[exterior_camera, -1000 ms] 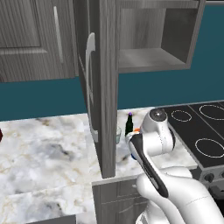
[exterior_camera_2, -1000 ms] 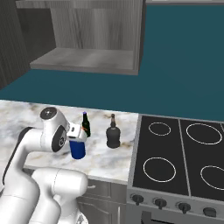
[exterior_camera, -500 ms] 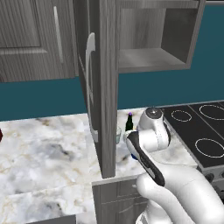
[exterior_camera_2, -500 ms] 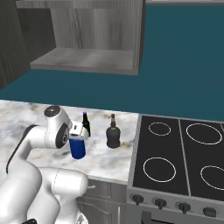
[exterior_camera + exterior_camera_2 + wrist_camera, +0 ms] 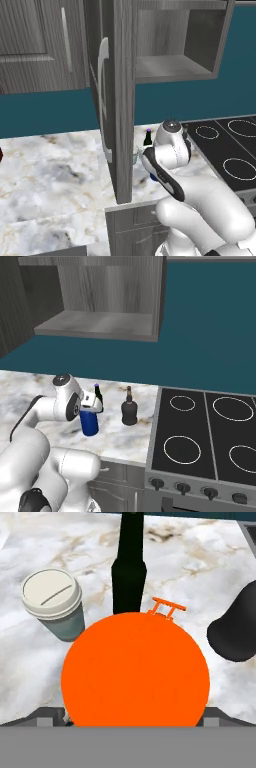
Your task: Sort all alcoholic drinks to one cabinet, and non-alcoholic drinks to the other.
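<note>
The blue bottle point(image 5: 90, 422) stands on the marble counter, and its orange cap point(image 5: 135, 669) sits large in the middle of the hand view. My gripper point(image 5: 90, 405) is right above it, open, with one finger point(image 5: 50, 714) showing at each side of the cap. Just behind it stands the slim dark green bottle point(image 5: 98, 395) point(image 5: 129, 567) with a purple cap. The squat blackish bottle point(image 5: 129, 411) point(image 5: 237, 629) stands apart to the right. The pale cup with a white lid point(image 5: 54, 604) point(image 5: 135, 154) is to the left.
An open upper cabinet point(image 5: 95, 326) with a bare shelf hangs above the counter point(image 5: 125, 438). Its open door point(image 5: 117, 100) juts out edge-on near the arm. A black stove point(image 5: 210, 431) adjoins the counter on the right. Closed cabinets point(image 5: 40, 45) are at the left.
The arm has swung a little toward the blue bottle, bringing the hand closer over its cap. The blue bottle has shifted slightly; the other bottles and the cup have not moved.
</note>
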